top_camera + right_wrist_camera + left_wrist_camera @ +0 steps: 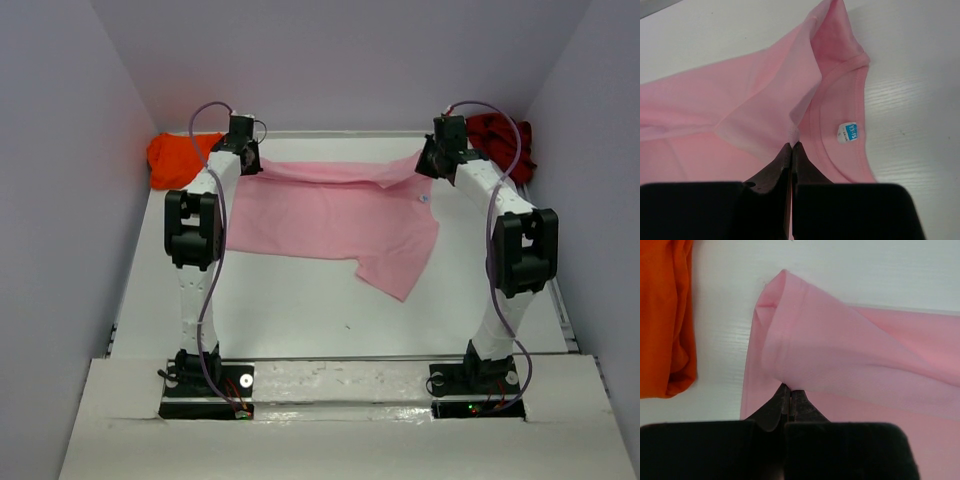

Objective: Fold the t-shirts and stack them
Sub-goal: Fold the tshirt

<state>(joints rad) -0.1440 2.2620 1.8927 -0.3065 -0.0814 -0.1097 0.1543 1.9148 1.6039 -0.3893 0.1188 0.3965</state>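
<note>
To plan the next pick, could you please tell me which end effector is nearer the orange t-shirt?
Left. The left end effector sits beside the orange t-shirt; the right end effector is opposite, by the dark red t-shirt.

Left tool (787, 388) and right tool (791, 145) both tightly closed, far forward, well apart.

The only marking I can find is a small white neck tag (847, 133) sewn inside the collar (859, 92) of the pink t-shirt (740, 110). A blue band runs across its top with a few white characters, and there is fainter print below. From my right wrist view both are too small to read. From the top camera it's only a pale speck.
</note>
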